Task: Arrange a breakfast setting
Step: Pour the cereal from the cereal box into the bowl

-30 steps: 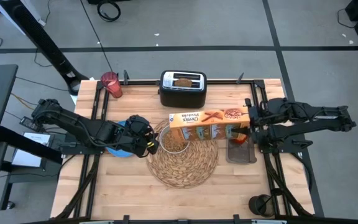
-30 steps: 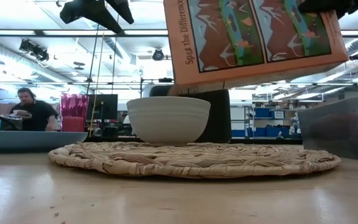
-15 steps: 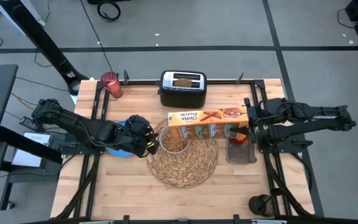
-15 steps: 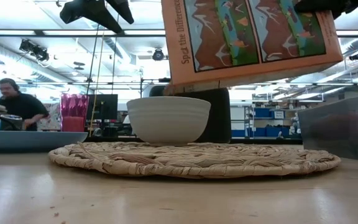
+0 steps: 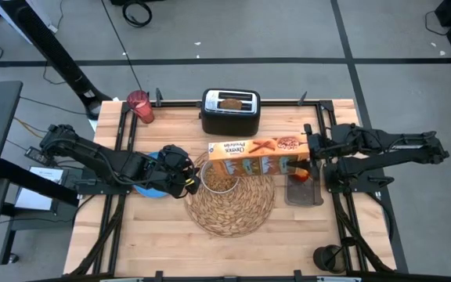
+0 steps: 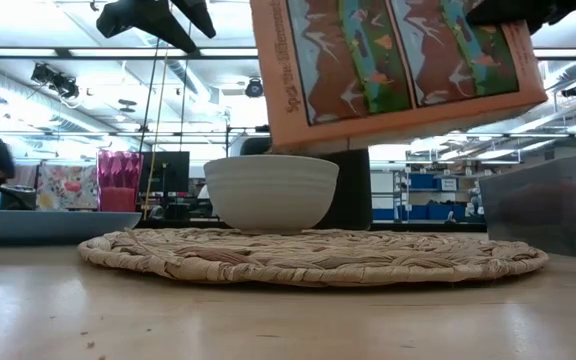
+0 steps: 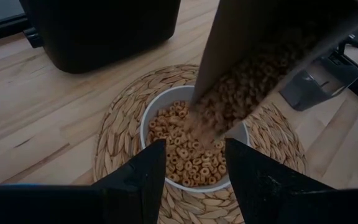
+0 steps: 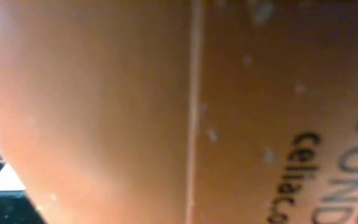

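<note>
The right hand (image 5: 310, 149) is clamped on the end of an orange cereal box (image 5: 258, 155), held tipped over the white bowl (image 5: 220, 179), which sits on the straw placemat (image 5: 233, 205) mid-worktop. Cereal (image 7: 191, 146) partly fills the bowl. The left hand (image 5: 190, 182), fingers apart and holding nothing, hovers just beside the bowl, toward the worktop's left edge.

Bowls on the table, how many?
1. The white bowl sits on the woven placemat, under the tilted cereal box, part full of cereal. Others could be hidden behind the arms.
</note>
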Action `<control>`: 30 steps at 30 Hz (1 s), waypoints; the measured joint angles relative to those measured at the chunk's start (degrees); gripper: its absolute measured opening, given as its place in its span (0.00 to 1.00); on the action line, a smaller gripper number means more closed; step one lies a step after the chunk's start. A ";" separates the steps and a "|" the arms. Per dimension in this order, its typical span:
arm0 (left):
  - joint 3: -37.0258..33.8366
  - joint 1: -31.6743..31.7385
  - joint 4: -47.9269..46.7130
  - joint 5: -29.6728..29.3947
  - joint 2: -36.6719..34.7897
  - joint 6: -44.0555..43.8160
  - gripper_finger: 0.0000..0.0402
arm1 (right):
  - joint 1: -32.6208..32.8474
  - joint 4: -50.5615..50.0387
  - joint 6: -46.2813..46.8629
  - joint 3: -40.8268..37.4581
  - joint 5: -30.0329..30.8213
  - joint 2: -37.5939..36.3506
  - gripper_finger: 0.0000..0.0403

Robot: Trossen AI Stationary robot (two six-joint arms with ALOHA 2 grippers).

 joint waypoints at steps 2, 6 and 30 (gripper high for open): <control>0.01 0.02 0.08 0.00 0.00 0.00 0.43 | 0.00 -0.03 0.29 0.11 0.85 -0.12 0.66; 0.01 0.00 0.07 0.00 -0.02 0.00 0.43 | -0.02 -0.54 0.49 0.09 0.44 -0.21 0.66; 0.02 0.01 0.55 0.00 -0.02 0.01 0.43 | 0.13 -5.40 2.52 0.12 -0.21 -4.64 0.66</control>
